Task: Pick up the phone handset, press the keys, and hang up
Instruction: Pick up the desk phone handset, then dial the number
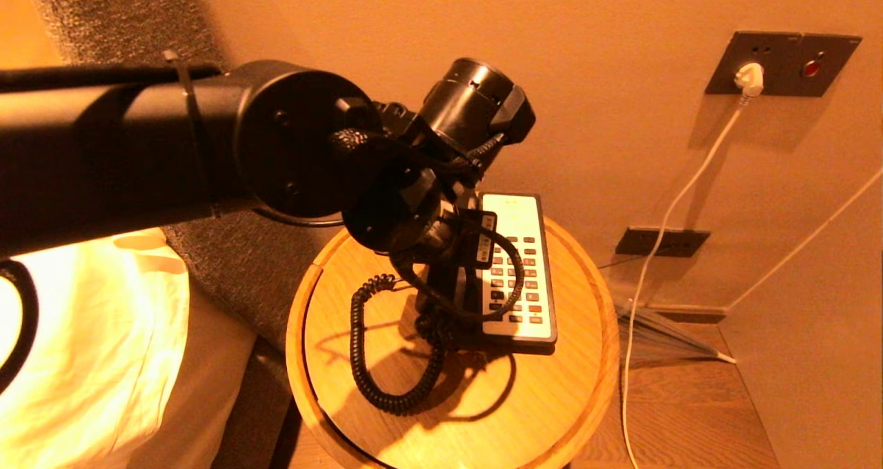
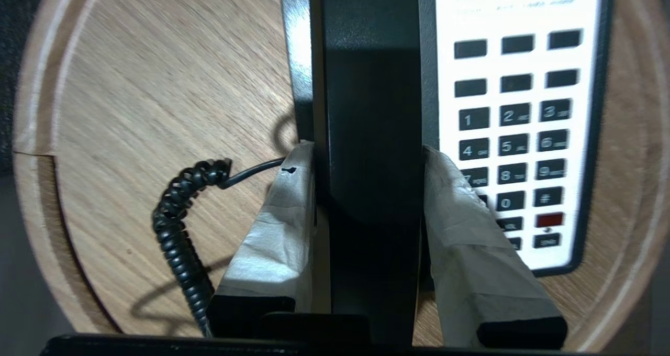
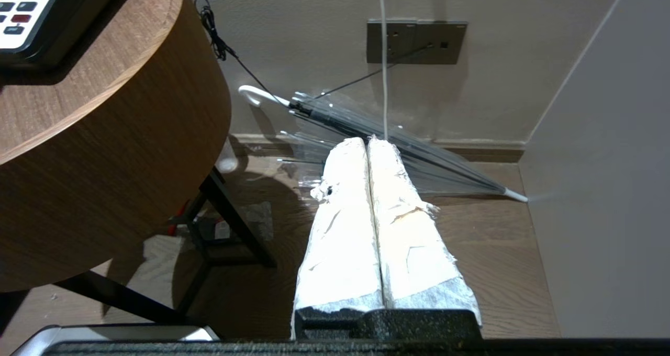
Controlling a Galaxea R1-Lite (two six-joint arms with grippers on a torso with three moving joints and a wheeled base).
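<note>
The black phone handset (image 2: 369, 110) runs along the keypad's left side on the phone base (image 2: 518, 125). My left gripper (image 2: 369, 152) is shut on it, one taped finger pressed on each side. I cannot tell whether it rests in the cradle. In the head view the left wrist (image 1: 414, 207) hides most of the handset (image 1: 445, 290), beside the white keypad (image 1: 521, 269). The coiled cord (image 1: 365, 345) loops over the round wooden table (image 1: 572, 400). My right gripper (image 3: 369, 141) hangs shut, beside the table, over the floor.
A folded clear umbrella (image 3: 408, 157) lies on the floor against the wall, right of the table. A white cable (image 1: 662, 248) drops from a wall socket (image 1: 779, 62). A bed with pale bedding (image 1: 90, 345) and a grey headboard stands to the left.
</note>
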